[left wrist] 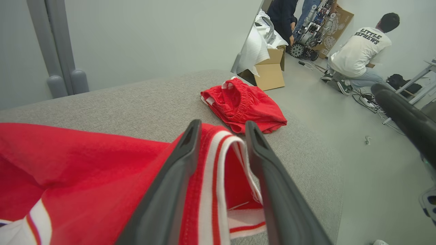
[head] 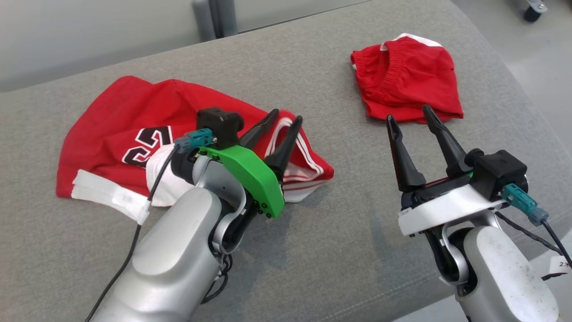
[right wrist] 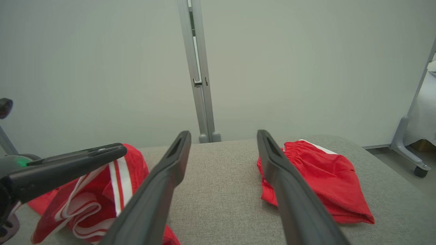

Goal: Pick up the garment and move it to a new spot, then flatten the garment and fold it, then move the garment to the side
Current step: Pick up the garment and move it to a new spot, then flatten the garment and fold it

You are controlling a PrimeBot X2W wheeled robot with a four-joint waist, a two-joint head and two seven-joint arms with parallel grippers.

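Left gripper (head: 286, 115) stands parted over the jersey (head: 111, 112), trim loose between its fingers. Right gripper (head: 409, 112), right of the jersey, gapes empty. The jersey looks moved but rumpled; flattening, folding and setting aside remain.

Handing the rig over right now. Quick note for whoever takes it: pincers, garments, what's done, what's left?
Left pincer: jaws parted, fingers astride the striped trim of the red jersey; no grip visible.
Right pincer: open, empty, above the grey cushion, just short of the red shorts.
Jersey: crumpled on the robot's left side of the cushion.
Shorts: compact fold, far right.
Done: shorts look folded and set aside.
Left: flatten the jersey, fold it, move it aside.
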